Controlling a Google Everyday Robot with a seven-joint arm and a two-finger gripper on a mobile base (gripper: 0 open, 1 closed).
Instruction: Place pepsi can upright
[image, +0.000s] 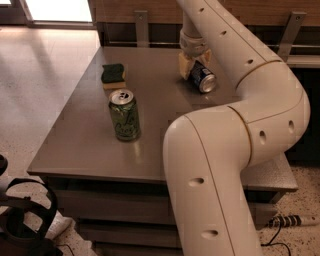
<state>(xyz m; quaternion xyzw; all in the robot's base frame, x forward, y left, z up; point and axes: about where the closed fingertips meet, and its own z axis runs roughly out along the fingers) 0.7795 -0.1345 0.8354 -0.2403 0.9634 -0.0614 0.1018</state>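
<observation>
1. Far left, on the floor below the table's near corner: a black looped object (22, 215). We cannot tell what it is.
2. Table (75, 145): grey flat top, seen from above and in front.
3. Left-rear part of the top: a green sponge (113, 74) with a yellow underside, lying flat.
4. Just in front of the sponge, apart from it: a green can (124, 116), upright, with its silver lid and tab facing up.
5. Right of centre, towards the far edge: the gripper (194, 64) points down from the cream wrist and sits at table level, against the far end of the pepsi can.
6. Gripper state: we cannot tell from this view whether it is clenched on the can or released.
7. Pepsi can (201, 78): dark blue and lying on its side on the table top, not upright. Its silver end faces the near right, and its other end lies under the gripper. It is well apart from the green can and the sponge.
8. Right side: the cream arm (260, 115) bends from the foreground over the table's right edge.
9. Lower right, on the speckled floor: a power strip (289, 220) with a cable.
</observation>
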